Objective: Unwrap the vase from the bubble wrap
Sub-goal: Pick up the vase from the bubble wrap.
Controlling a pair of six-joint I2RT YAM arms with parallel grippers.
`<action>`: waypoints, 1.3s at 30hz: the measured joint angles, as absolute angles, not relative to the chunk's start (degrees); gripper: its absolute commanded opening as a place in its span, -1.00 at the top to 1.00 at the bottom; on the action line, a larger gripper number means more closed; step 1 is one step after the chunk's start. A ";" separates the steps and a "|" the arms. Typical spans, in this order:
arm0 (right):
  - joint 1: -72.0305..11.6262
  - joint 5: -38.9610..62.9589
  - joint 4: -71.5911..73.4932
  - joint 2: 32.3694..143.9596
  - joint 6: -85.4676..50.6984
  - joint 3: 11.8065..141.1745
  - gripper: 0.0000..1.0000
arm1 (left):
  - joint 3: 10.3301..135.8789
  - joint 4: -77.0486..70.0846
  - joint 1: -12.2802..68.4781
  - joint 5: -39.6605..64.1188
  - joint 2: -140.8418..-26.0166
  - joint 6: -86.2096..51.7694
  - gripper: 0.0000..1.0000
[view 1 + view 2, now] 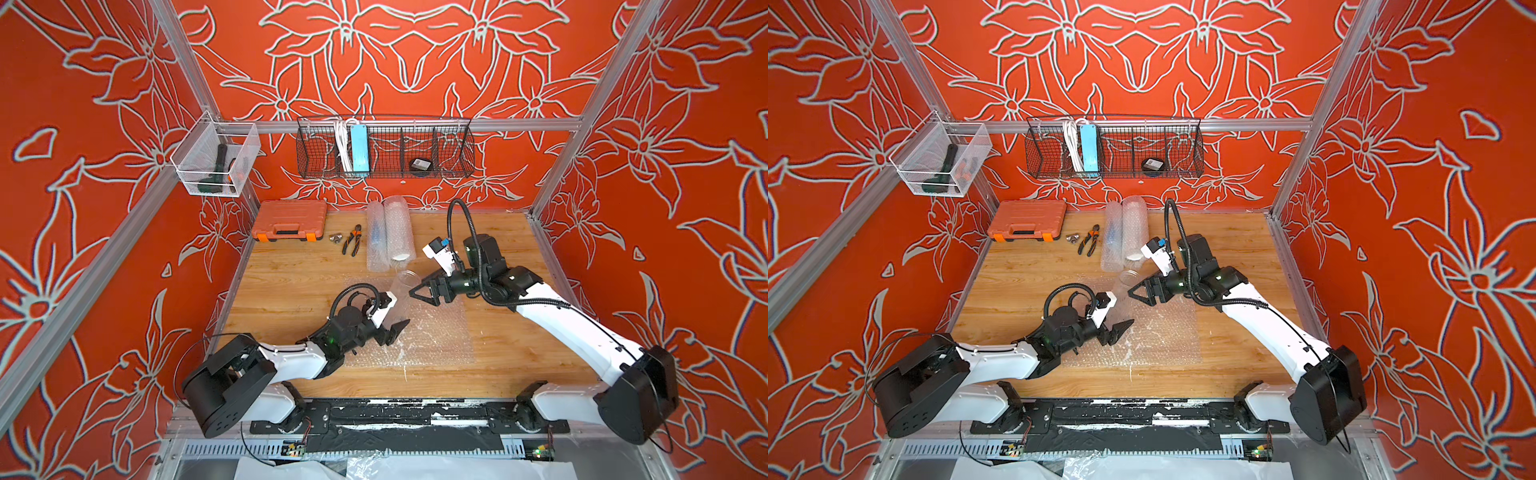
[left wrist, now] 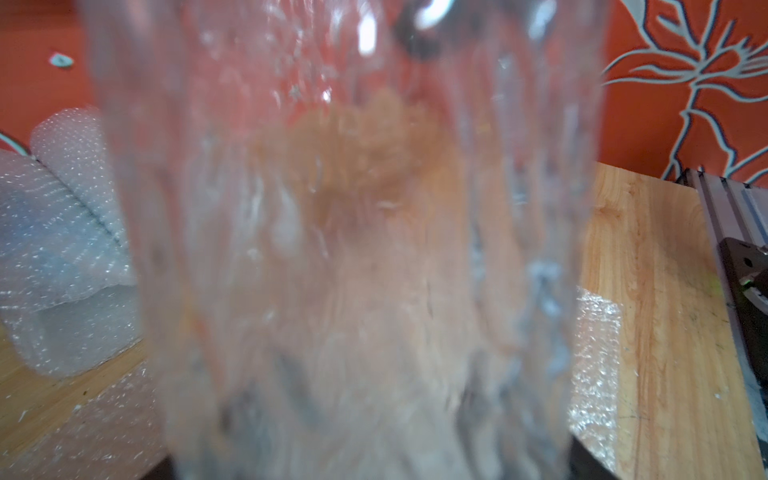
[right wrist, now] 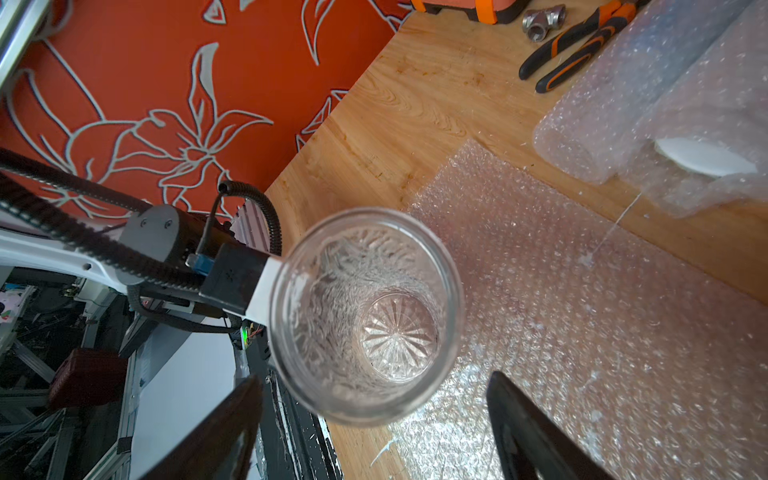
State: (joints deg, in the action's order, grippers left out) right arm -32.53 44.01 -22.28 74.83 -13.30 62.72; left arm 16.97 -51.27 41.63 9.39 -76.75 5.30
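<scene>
A clear cut-glass vase (image 1: 402, 291) (image 1: 1125, 291) stands upright and bare over a flat sheet of bubble wrap (image 1: 432, 336) (image 1: 1163, 332) spread on the wooden table. My left gripper (image 1: 395, 330) (image 1: 1121, 330) is shut on the vase's lower part. In the left wrist view the vase (image 2: 353, 249) fills the picture and hides the jaws. My right gripper (image 1: 419, 293) (image 3: 374, 376) is open just beside the rim of the vase (image 3: 365, 316), its fingers on either side and clear of the glass. The bubble wrap sheet (image 3: 582, 311) lies beneath.
Two rolled tubes of bubble wrap (image 1: 388, 232) (image 3: 665, 104) lie at the back centre. Left of them are pliers (image 1: 352, 240), a metal fitting (image 1: 336, 237) and an orange tool case (image 1: 289, 220). A wire basket (image 1: 384, 149) and a mesh bin (image 1: 214, 160) hang on the walls.
</scene>
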 measured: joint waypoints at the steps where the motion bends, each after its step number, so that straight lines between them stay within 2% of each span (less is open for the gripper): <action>1: -32.53 43.99 -22.68 74.91 -13.08 63.22 -0.69 | 16.97 -51.03 41.63 9.43 -76.75 5.69 -0.25; 12: -31.94 41.39 -31.81 77.89 -11.49 71.26 -0.44 | 16.91 -50.02 41.63 9.45 -76.75 12.80 -0.25; 27: -30.83 42.39 -39.24 81.73 -10.68 73.45 0.35 | 16.95 -50.06 41.63 9.41 -76.75 16.05 -0.25; 33: -30.83 42.48 -40.40 82.91 -10.74 74.28 0.53 | 17.63 -49.41 41.63 9.47 -76.75 16.23 -0.25; 39: -30.85 41.85 -40.77 83.64 -10.83 75.20 0.63 | 18.35 -48.49 41.63 9.78 -76.75 16.73 -0.25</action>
